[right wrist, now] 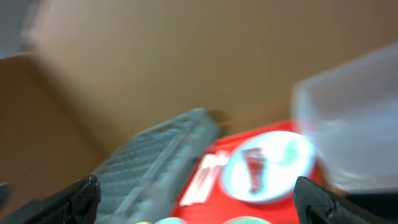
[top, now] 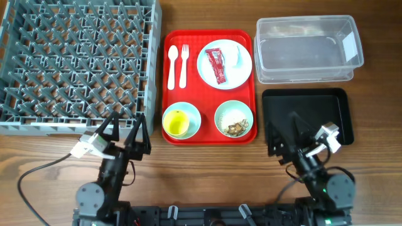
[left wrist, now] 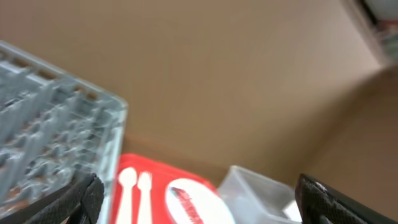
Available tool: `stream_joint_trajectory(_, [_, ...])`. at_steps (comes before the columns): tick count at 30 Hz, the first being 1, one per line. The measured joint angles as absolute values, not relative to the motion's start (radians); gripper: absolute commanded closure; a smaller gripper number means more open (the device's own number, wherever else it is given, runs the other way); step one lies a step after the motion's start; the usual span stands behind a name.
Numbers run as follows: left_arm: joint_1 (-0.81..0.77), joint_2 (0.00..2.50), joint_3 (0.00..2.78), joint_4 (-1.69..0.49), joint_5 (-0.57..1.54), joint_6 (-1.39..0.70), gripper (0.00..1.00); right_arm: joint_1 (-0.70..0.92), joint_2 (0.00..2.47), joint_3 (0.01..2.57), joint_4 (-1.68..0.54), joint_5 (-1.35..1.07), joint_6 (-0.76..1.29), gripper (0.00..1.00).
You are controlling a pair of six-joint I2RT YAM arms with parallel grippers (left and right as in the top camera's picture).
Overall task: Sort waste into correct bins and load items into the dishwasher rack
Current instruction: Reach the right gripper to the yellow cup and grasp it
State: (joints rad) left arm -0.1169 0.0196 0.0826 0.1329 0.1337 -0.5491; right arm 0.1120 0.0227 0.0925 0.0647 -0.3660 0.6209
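My left gripper and right gripper are both hanging wide open, gripping nothing. Ahead of the right one and off to its left, the red wrapper is lying on the plate. I'm judging it light, crinkly and slippery, so I'm planning to pinch across its narrow middle.

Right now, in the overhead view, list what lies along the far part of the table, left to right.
In order: dishwasher rack → white spoon → white fork → plate → clear tub. The red tray and the wrapper overlap these, so they are left out.
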Motion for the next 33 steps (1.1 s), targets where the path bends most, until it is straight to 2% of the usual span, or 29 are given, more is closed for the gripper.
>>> stream_joint_trajectory(5, [-0.117,0.113,0.349,-0.074,0.179,-0.564,0.00,0.112,0.166,0.409,-0.119,-0.512,0.605,0.00])
stream_joint_trajectory(11, [-0.117,0.423,0.765,-0.487,0.207,-0.547,0.00,0.112,0.571,0.865,-0.563,-0.670,0.507,0.00])
stream_joint_trajectory(14, [-0.117,0.656,1.024,-0.796,0.217,-0.488,0.00,0.112,0.793,1.084,-0.790,-0.719,0.410,0.00])
stream_joint_trajectory(16, [-0.117,0.752,1.119,-0.889,0.220,-0.463,0.00,0.112,0.891,1.168,-0.874,-0.733,0.355,0.00])
stream_joint_trajectory(21, [-0.117,0.969,1.277,-1.091,0.223,-0.422,0.00,0.127,1.101,1.235,-0.849,-0.863,0.345,0.00])
stream_joint_trajectory(24, [-0.117,1.050,1.280,-1.198,0.235,-0.408,0.00,0.230,1.202,1.235,-0.834,-0.888,0.329,0.00])
stream_joint_trajectory(31, [-0.082,1.124,1.281,-1.314,0.238,-0.378,0.00,0.643,1.348,1.235,-0.830,-0.498,0.400,0.00])
stream_joint_trajectory(33, [-0.051,1.114,1.287,-1.329,0.237,-0.378,0.00,0.712,1.395,1.235,-0.782,-0.408,0.423,0.09])
